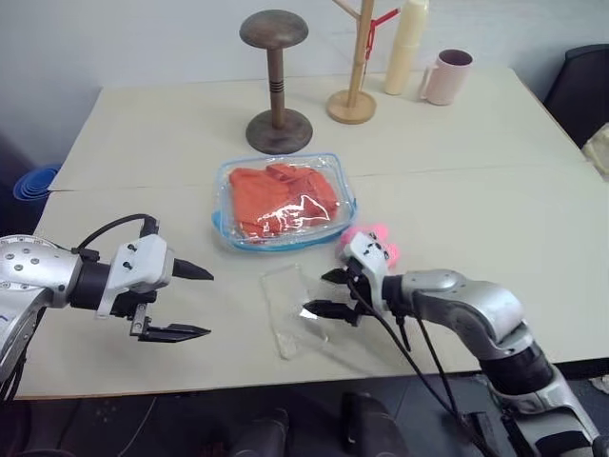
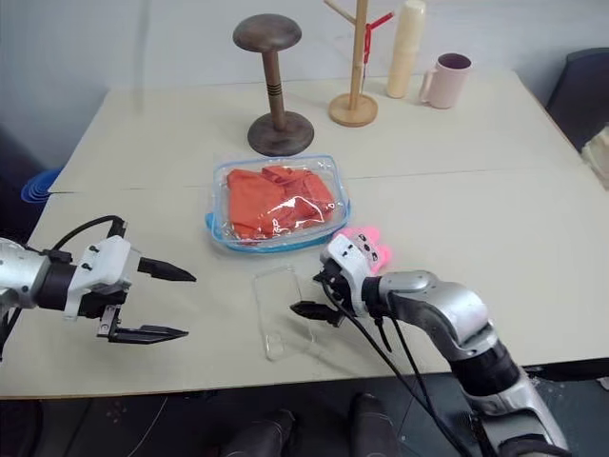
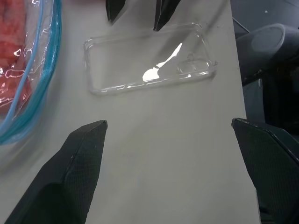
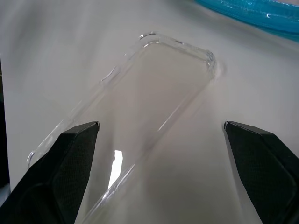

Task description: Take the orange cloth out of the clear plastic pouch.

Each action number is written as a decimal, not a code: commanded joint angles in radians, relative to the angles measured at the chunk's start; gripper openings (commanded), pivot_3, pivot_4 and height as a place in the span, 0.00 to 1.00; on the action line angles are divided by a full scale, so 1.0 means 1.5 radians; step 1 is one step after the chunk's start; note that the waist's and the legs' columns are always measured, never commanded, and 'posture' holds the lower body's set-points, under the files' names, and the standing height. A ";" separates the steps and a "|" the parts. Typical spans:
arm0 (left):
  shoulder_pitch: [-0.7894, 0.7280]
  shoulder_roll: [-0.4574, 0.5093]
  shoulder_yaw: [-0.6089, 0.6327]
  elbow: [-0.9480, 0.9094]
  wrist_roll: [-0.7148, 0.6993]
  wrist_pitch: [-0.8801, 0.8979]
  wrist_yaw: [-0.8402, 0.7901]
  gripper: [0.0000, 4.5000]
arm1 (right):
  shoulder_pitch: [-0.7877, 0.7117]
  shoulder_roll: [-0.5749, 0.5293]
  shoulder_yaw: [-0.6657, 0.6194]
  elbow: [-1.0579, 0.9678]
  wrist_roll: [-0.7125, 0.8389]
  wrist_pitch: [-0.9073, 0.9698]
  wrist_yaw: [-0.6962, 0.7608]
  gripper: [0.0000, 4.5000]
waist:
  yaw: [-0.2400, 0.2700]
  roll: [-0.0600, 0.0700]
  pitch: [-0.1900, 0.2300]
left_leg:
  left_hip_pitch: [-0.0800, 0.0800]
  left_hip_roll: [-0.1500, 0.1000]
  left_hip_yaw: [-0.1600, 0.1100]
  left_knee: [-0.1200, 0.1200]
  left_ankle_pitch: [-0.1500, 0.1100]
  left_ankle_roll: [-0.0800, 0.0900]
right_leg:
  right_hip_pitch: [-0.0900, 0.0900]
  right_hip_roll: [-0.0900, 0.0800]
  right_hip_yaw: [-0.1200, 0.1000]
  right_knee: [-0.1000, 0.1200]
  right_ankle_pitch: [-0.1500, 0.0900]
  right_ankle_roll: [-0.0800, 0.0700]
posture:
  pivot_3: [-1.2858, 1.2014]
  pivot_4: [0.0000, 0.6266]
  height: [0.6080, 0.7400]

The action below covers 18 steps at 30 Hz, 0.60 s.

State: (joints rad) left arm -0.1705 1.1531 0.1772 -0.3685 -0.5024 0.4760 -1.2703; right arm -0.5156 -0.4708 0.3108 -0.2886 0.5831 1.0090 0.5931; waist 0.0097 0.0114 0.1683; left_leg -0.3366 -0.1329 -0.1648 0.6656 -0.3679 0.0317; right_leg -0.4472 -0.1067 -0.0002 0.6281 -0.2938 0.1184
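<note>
The orange cloth lies crumpled inside the clear plastic pouch, which has a light blue trim and rests flat at mid-table. My left gripper hovers open at the front left, pointing right toward a flat clear plastic case. My right gripper is open just over the case's right end, in front of the pouch and apart from it. In the right wrist view the case lies between the open fingers, with the pouch's trim beyond. Nothing is held by either gripper.
A pink plush sits behind my right wrist, partly hidden. At the back stand a dark wooden hat stand, a wooden rack, a cream cylinder and a pink mug. A seam crosses the table.
</note>
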 commanded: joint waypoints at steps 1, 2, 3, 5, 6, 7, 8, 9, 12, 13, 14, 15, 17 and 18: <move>-0.012 -0.004 -0.004 -0.001 0.006 -0.009 0.003 1.00 | -0.009 0.014 0.038 0.020 -0.048 -0.012 -0.008 0.96 | -0.007 0.000 0.000 | 0.000 0.000 0.000 0.000 0.000 0.000 | 0.000 0.000 0.000 0.000 0.000 0.000 | 0.52 0.24 1.00; -0.013 -0.006 -0.006 -0.001 0.006 -0.009 0.004 1.00 | -0.010 0.016 0.048 0.025 -0.063 -0.019 -0.010 0.91 | -0.008 -0.001 0.000 | 0.000 0.000 0.000 0.000 0.000 0.000 | 0.000 0.001 0.000 0.000 0.000 0.000 | 0.52 0.24 1.00; -0.015 -0.008 -0.007 -0.002 0.005 -0.008 0.004 1.00 | -0.010 0.017 0.053 0.028 -0.072 -0.023 -0.010 0.84 | -0.009 -0.001 -0.001 | 0.000 0.001 0.000 0.000 0.000 0.000 | 0.000 0.001 0.000 0.000 0.000 0.000 | 0.52 0.24 1.00; -0.020 -0.011 -0.011 0.000 0.008 -0.012 0.007 1.00 | -0.017 0.002 0.088 0.030 -0.114 -0.048 -0.001 0.70 | -0.009 -0.001 -0.001 | 0.001 0.002 0.001 0.000 0.000 -0.001 | 0.000 0.002 0.001 0.000 0.000 0.000 | 0.52 0.24 1.00; -0.024 -0.013 -0.014 0.002 0.009 -0.012 0.009 1.00 | -0.020 0.001 0.097 0.033 -0.128 -0.051 0.000 0.62 | -0.009 -0.001 -0.001 | 0.001 0.002 0.001 0.000 -0.001 -0.001 | 0.000 0.003 0.002 0.000 0.000 0.000 | 0.52 0.24 1.00; -0.027 -0.015 -0.015 0.003 0.009 -0.013 0.009 1.00 | -0.024 0.000 0.104 0.035 -0.141 -0.054 0.001 0.54 | -0.010 -0.001 -0.001 | 0.001 0.003 0.002 0.000 -0.001 -0.001 | 0.000 0.004 0.002 0.000 0.000 -0.001 | 0.52 0.24 1.00; -0.030 -0.016 -0.017 0.004 0.009 -0.013 0.010 1.00 | -0.027 -0.001 0.112 0.037 -0.155 -0.060 0.001 0.46 | -0.010 -0.002 -0.001 | 0.001 0.003 0.002 0.000 -0.001 -0.002 | 0.000 0.004 0.002 0.000 0.000 -0.001 | 0.52 0.24 1.00; -0.033 -0.018 -0.020 0.005 0.010 -0.013 0.011 1.00 | -0.031 -0.003 0.119 0.039 -0.170 -0.066 0.001 0.39 | -0.010 -0.002 -0.001 | 0.001 0.003 0.002 0.001 -0.001 -0.002 | 0.000 0.005 0.002 0.000 0.001 -0.001 | 0.52 0.24 1.00; -0.040 -0.022 -0.024 0.009 0.012 -0.015 0.011 1.00 | -0.037 -0.007 0.134 0.037 -0.201 -0.075 0.006 0.16 | -0.010 -0.002 -0.001 | 0.001 0.004 0.003 0.001 -0.001 -0.002 | 0.000 0.005 0.003 0.000 0.001 -0.001 | 0.52 0.24 1.00; -0.042 -0.023 -0.025 0.010 0.013 -0.016 0.011 1.00 | -0.038 -0.010 0.138 0.034 -0.207 -0.077 0.011 0.08 | -0.010 -0.002 -0.001 | 0.001 0.004 0.003 0.001 -0.001 -0.002 | 0.000 0.006 0.003 0.000 0.001 -0.002 | 0.52 0.24 1.00; -0.043 -0.024 -0.025 0.011 0.014 -0.016 0.010 1.00 | -0.037 -0.010 0.140 0.032 -0.212 -0.077 0.014 0.00 | -0.010 -0.002 -0.001 | 0.001 0.005 0.003 0.001 -0.001 -0.002 | 0.000 0.006 0.003 0.000 0.001 -0.002 | 0.52 0.24 1.00; -0.043 -0.025 -0.025 0.012 0.015 -0.017 0.010 1.00 | -0.036 -0.012 0.142 0.030 -0.218 -0.079 0.018 0.00 | -0.010 -0.002 -0.001 | 0.001 0.005 0.003 0.001 -0.001 -0.002 | 0.000 0.006 0.003 0.000 0.001 -0.002 | 0.52 0.24 1.00; -0.045 -0.028 -0.026 0.014 0.016 -0.019 0.010 1.00 | -0.036 -0.011 0.142 0.028 -0.227 -0.085 0.024 0.00 | -0.010 -0.002 -0.001 | 0.001 0.005 0.003 0.001 -0.001 -0.002 | 0.000 0.006 0.003 0.000 0.001 -0.002 | 0.52 0.24 1.00; -0.045 -0.029 -0.027 0.015 0.018 -0.020 0.011 1.00 | -0.035 -0.010 0.141 0.028 -0.230 -0.087 0.028 0.00 | -0.009 -0.002 -0.001 | 0.001 0.005 0.003 0.001 -0.001 -0.002 | 0.000 0.006 0.003 0.000 0.001 -0.002 | 0.52 0.24 1.00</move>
State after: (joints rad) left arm -0.2262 1.1126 0.1341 -0.3432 -0.4795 0.4596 -1.2557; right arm -0.5832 -0.4738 0.4927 -0.2653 0.2584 0.8637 0.6232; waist -0.0045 0.0081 0.1662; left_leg -0.3345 -0.1259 -0.1599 0.6668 -0.3699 0.0281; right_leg -0.4477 -0.0974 0.0048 0.6282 -0.2921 0.1154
